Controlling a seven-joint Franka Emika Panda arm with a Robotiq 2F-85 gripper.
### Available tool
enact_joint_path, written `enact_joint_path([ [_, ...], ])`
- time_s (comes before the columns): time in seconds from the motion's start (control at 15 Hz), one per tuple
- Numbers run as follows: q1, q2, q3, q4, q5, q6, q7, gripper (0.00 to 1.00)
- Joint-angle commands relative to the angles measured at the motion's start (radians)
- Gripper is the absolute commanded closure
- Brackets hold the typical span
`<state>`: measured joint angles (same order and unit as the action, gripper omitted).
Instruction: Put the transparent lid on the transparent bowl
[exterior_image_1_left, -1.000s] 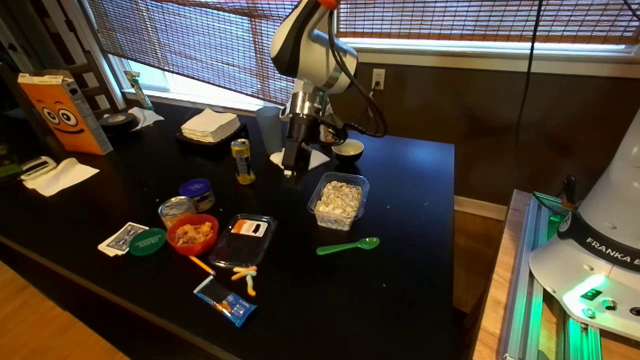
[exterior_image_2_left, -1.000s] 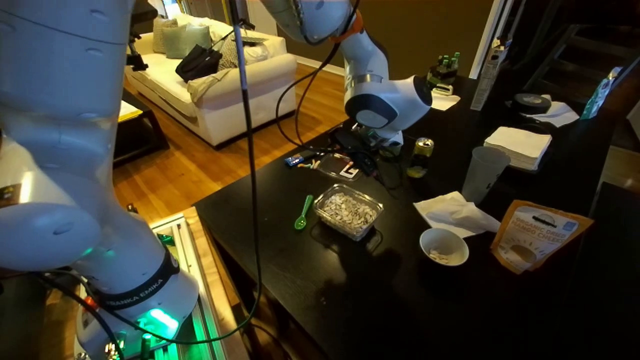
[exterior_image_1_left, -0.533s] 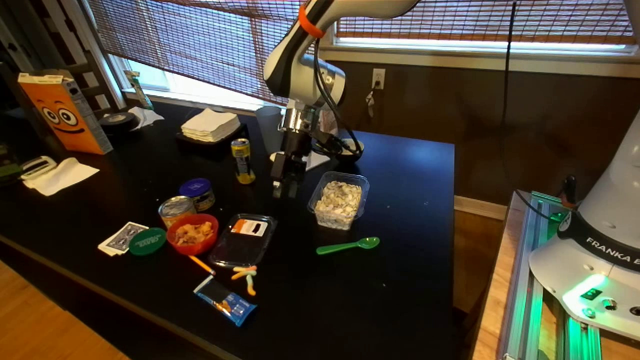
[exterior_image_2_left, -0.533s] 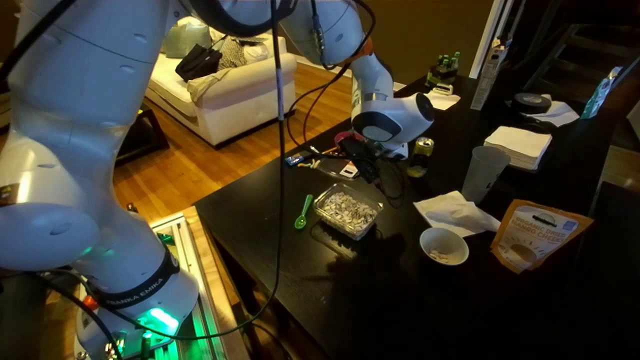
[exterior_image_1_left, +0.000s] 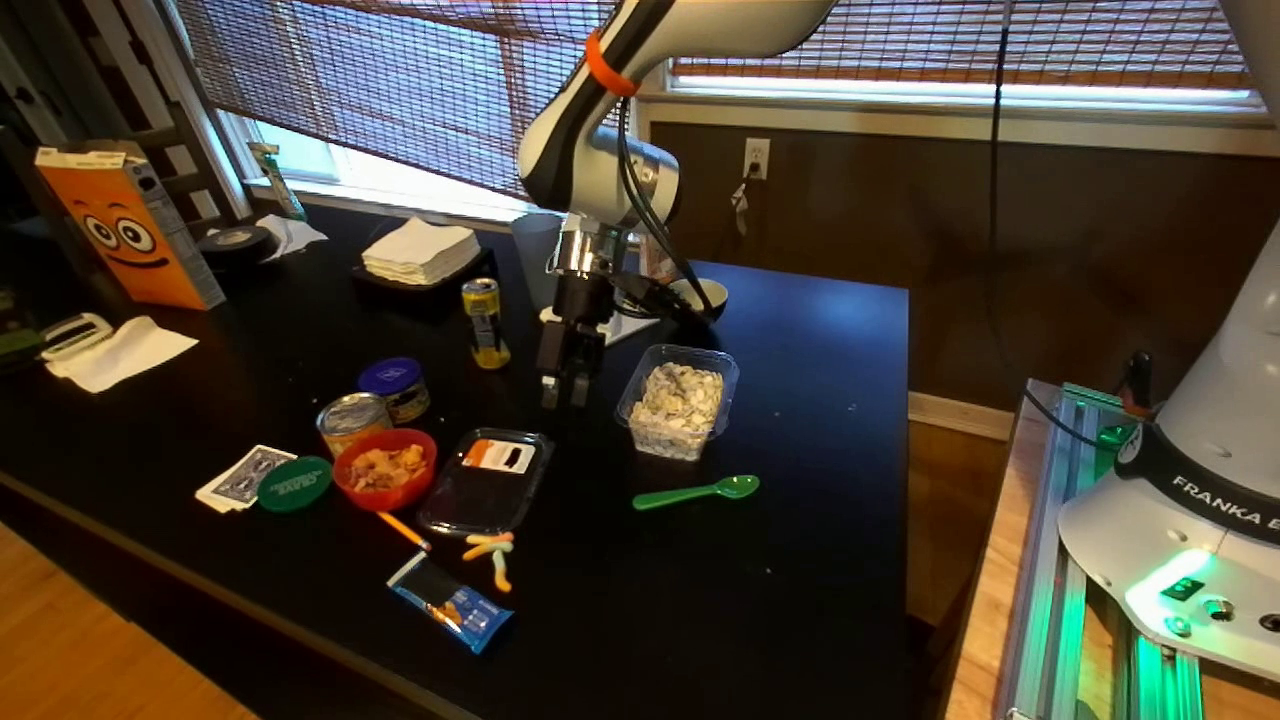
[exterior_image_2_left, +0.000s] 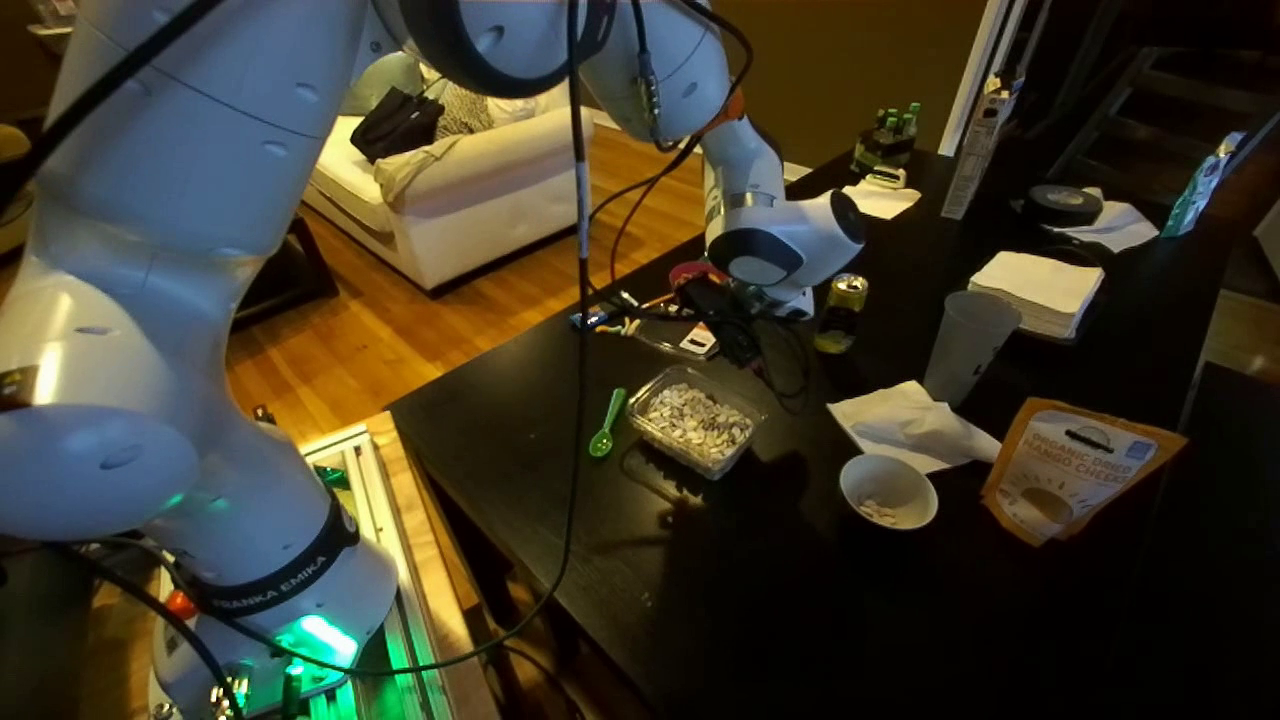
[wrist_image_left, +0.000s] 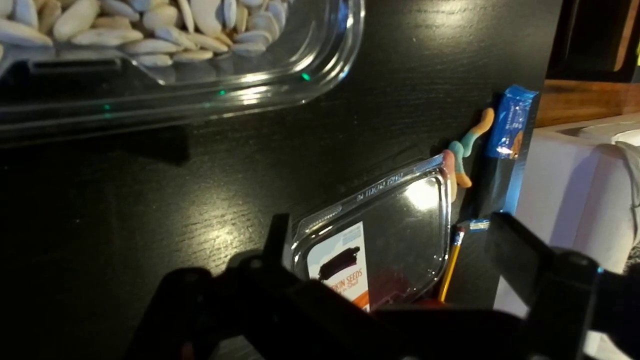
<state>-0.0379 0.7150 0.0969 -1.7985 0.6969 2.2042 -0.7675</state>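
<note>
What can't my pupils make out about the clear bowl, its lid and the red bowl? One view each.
Transparent bowl: wrist view, cut off by the top and left edges.
Transparent lid: wrist view, lower left corner hidden by the open jaws; rim lettering too small and blurred.
Red bowl: in an exterior view, mostly hidden behind the arm.

In an exterior view, daylight is let past the blind (exterior_image_1_left: 400, 80) at eleven o'clock and green light is shed on the base (exterior_image_1_left: 1190, 530) at four. In the wrist view, white glare is thrown off the lid (wrist_image_left: 400, 225) at three, sheen off the table (wrist_image_left: 165, 210) at eight, and the jaws are silhouetted.
</note>
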Motion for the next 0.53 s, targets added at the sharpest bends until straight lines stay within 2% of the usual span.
enact_joint_path([
  [0.0, -0.008, 0.029, 0.02, 0.012, -0.03, 0.073, 0.05, 0.0],
  [0.27, -0.012, 0.075, 0.042, 0.03, -0.03, 0.158, 0.07, 0.0],
  [0.47, -0.013, 0.111, 0.052, 0.043, -0.052, 0.175, 0.106, 0.0],
])
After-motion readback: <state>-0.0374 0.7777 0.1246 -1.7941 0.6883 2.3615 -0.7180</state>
